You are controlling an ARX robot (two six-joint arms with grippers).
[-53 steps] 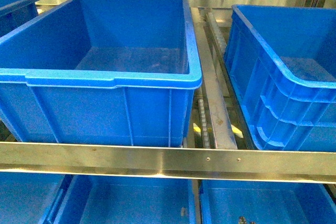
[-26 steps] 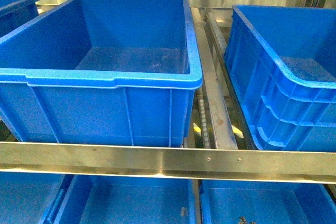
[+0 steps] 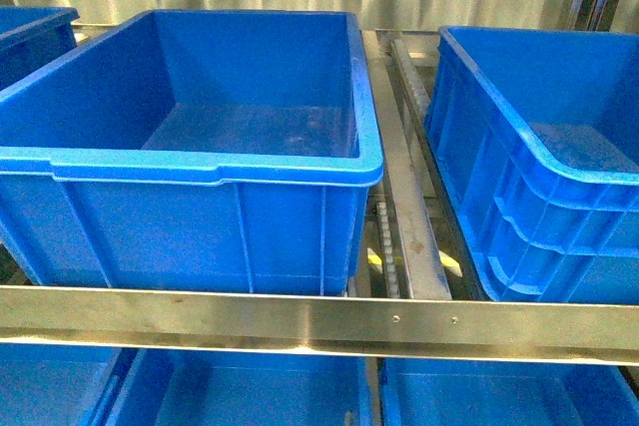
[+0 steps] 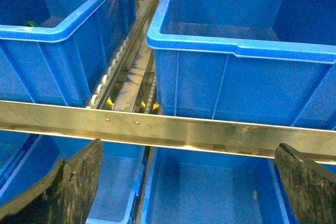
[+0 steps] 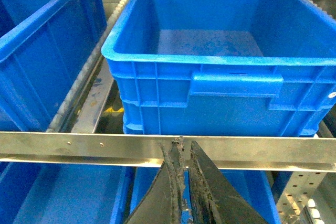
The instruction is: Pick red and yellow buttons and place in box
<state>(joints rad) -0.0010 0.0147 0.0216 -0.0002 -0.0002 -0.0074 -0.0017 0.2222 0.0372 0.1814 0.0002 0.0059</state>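
In the front view I see a large blue crate [image 3: 215, 162] filling the centre and left of the frame, its interior showing only a bare, scuffed floor. A second blue crate [image 3: 539, 187] occupies the right of the frame, separated from the first by a metal roller track [image 3: 399, 216]; the part of its floor I can see is bare. A third blue crate [image 3: 35, 27] shows only a corner at the upper left edge. A steel rail [image 3: 319, 321] crosses the lower frame, and below it I see the rims of lower-tier blue bins [image 3: 250, 396], contents not readable here. No red or yellow button is visible in the front view, and I cannot locate one in any view. In the left wrist view, the crate at the upper left of the frame [image 4: 58, 30] holds a small green item [image 4: 31, 23] just behind its near rim, too small to identify. The left gripper [image 4: 189, 182] has its fingers [image 4: 73, 182] spread wide, gripping nothing. In the right wrist view, one blue crate [image 5: 220, 56] fills the upper centre with a bare floor. The right gripper [image 5: 185, 182] has its fingers [image 5: 210, 192] pressed together with nothing between them.
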